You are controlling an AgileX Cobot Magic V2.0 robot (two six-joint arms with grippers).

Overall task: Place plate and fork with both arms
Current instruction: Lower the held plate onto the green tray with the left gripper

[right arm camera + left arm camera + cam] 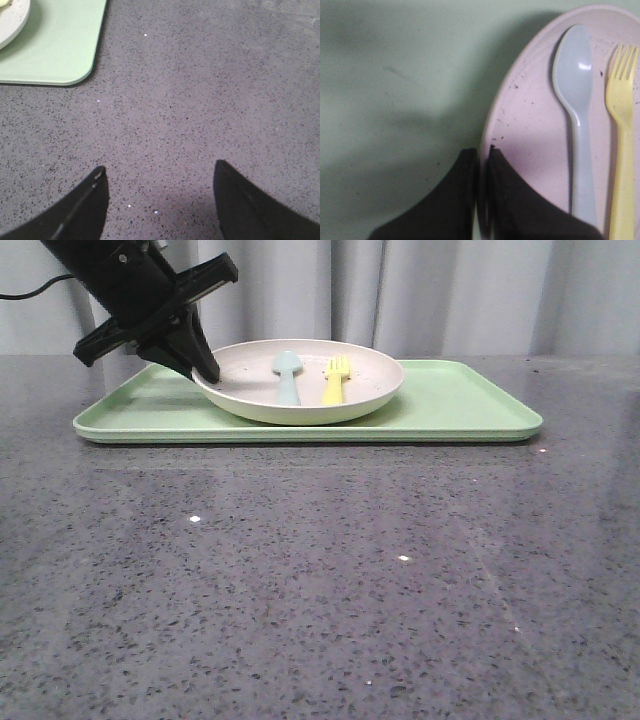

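The cream-pink speckled plate sits on the light green tray. The yellow fork lies in the plate, next to a pale blue-green spoon. My left gripper is shut on the plate's left rim, one finger inside and one outside. In the left wrist view the plate, the fork and the spoon show, with the gripper pinching the rim. My right gripper is open and empty over bare table, out of the front view.
The grey speckled table spreads in front of the tray. A corner of the tray and the plate's edge show in the right wrist view. Grey curtains hang behind the table.
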